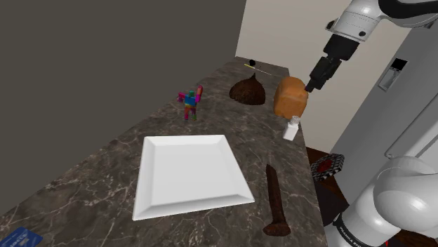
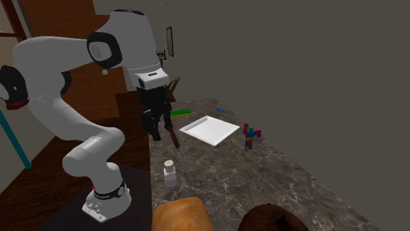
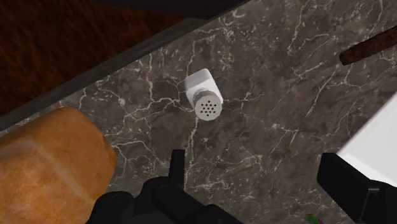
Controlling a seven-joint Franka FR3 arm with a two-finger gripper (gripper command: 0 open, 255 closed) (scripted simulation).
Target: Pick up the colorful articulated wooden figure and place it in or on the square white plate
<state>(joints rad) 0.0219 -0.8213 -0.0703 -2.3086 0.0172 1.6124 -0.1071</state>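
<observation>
Arm arching up from stand, gripper point(image 1: 309, 83) hanging high, pointing down over white shaker point(image 3: 205, 97) near countertop point(image 1: 105, 175) edge, beside bread loaf point(image 1: 290, 97). Fingers point(image 3: 175, 167) standing apart, clasping nothing. Colorful figure point(image 1: 189, 102) standing upright on countertop near square white plate point(image 1: 158, 189), not touching it, well apart from gripper.

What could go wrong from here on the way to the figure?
1. The open gripper hangs over the white shaker and the bread loaf, both near the counter's edge. A low sweep toward the figure could knock the shaker off.
2. The colourful figure is small and stands upright, so an off-centre close may topple it.
3. The brown mound sits close to the likely path and could get clipped.
</observation>
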